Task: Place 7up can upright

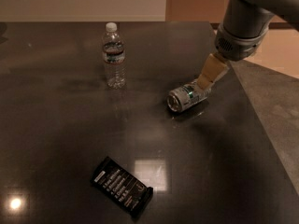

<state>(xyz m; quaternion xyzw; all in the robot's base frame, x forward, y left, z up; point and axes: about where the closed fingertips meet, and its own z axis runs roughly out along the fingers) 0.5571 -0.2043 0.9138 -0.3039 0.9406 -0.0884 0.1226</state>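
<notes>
The 7up can (187, 96), silver with a green and white label, lies on its side on the dark table (70, 139), its top end facing the lower left. My gripper (208, 80) comes down from the upper right, and its tan fingers (211, 72) reach the can's far right end. Nothing is lifted; the can rests on the table.
A clear water bottle (114, 55) with a white cap stands upright at the back, left of the can. A black snack bar wrapper (121, 186) lies flat near the front. The table's right edge (261, 125) runs diagonally just right of the can.
</notes>
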